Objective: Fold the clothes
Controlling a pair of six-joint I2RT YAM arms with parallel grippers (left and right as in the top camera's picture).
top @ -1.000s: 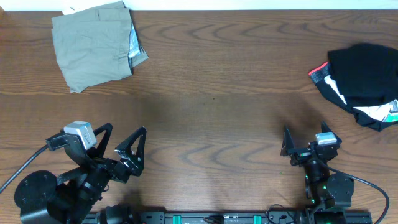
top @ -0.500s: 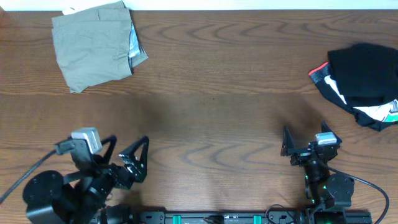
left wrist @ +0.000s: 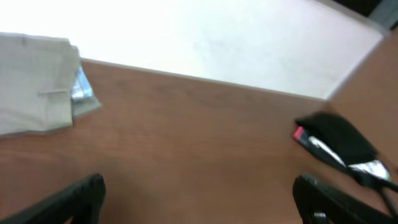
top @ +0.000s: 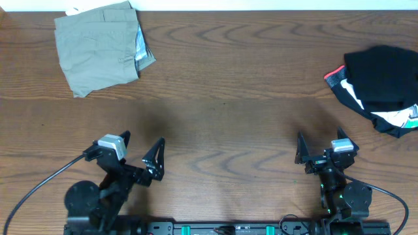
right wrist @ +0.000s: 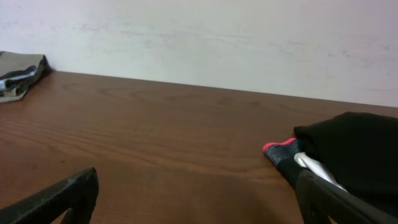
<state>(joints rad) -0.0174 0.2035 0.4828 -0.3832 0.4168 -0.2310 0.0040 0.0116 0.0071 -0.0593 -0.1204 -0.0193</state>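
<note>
The clothes, a pale khaki pair of shorts (top: 98,47), lie folded in a flat packet at the table's far left corner, with a lighter lining showing at their right edge. They also show in the left wrist view (left wrist: 34,87) and, small, in the right wrist view (right wrist: 18,73). My left gripper (top: 140,150) hovers open near the front left, far from the shorts, and nothing sits between its fingertips (left wrist: 202,202). My right gripper (top: 320,147) stands open and empty at the front right (right wrist: 199,199).
A crumpled black garment (top: 382,85) with red and white trim lies at the far right edge, seen too in the left wrist view (left wrist: 339,140) and close ahead in the right wrist view (right wrist: 354,146). The brown wooden table (top: 222,98) ends at a pale wall behind.
My left arm has swung to the right along the front edge, its gripper still open. The right arm and both garments have not moved.
</note>
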